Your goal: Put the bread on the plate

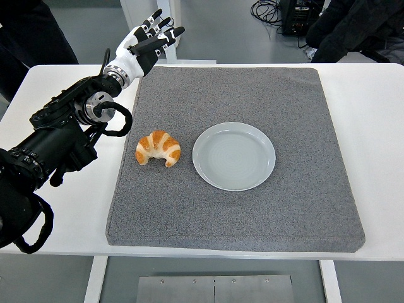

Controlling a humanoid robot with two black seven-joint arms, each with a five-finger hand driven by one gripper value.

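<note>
From the head view, your left hand [146, 43] was raised over the far left corner of the grey mat [303, 208], fingers spread wide and holding nothing, its black arm [60, 142] reaching in from the left edge. The bread [158, 149], a croissant, lay on the mat well nearer to you than that hand and a little to its right, not touching it. The pale plate [234, 156] sat just beside the bread on its right, apart from it, with nothing on it. Your right hand was out of view.
</note>
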